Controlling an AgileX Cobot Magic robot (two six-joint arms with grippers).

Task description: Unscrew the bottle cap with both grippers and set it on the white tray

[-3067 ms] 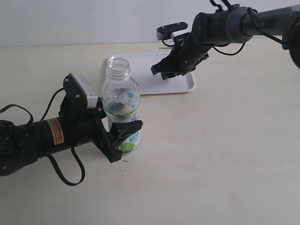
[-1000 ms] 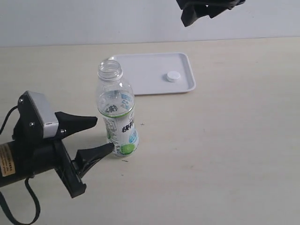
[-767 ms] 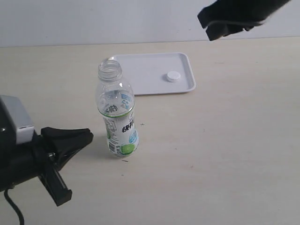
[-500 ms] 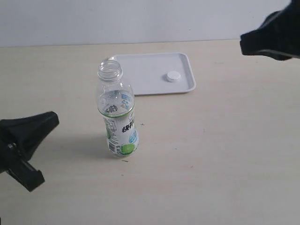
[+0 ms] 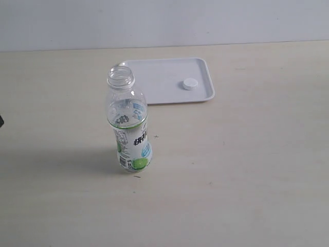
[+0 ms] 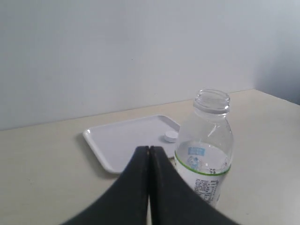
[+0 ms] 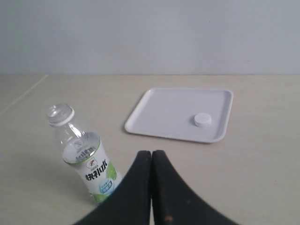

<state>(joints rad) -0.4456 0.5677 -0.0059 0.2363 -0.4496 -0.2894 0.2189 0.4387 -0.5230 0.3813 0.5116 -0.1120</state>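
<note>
We see a wide, pale tabletop (image 5: 247, 164). On its far side lies the white tray (image 5: 159, 77), flat on the tabletop.

The left tool (image 6: 149, 154) shows only in its own wrist view, but for a small dark bit at the left edge of the exterior view. Its two black fingers are pressed together at the tips, with nothing between them. It is back from the bottle and does not touch it. The right tool (image 7: 151, 155) shows only in its own wrist view. Its fingers are also pressed together and hold nothing, well away from the tray.

The bottle (image 5: 129, 123) stands upright on the tabletop, nearer to us than the tray and by its left end. Its mouth is open.

The bottle cap (image 5: 190, 84) lies on the tray, on the right part, close to the near rim.
</note>
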